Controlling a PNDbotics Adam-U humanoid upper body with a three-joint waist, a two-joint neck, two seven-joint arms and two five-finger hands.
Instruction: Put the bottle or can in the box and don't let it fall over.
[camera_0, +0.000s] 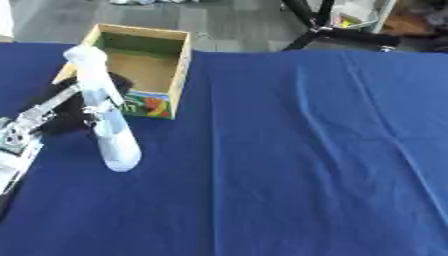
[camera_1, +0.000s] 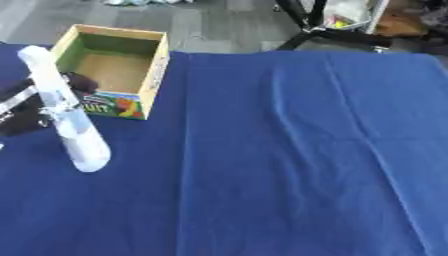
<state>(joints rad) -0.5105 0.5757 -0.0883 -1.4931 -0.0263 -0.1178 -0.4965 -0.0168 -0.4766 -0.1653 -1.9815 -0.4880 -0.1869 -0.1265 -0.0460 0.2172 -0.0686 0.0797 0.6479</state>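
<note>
Pale bottle (plastic, seemingly) tilted beside open cardboard box.

The left arm enters left of the box. Its forearm is a silver metal frame, pale grey and boxy, with small dark round holes or screws near the wrist. Further down toward the lower corner the casing turns white with a black edge beneath. The left hand is black, a dark blocky palm with black fingers showing just beside the box's printed front. A thin silver bar runs from the wrist up to the palm. Finer markings cannot be made out.
</note>
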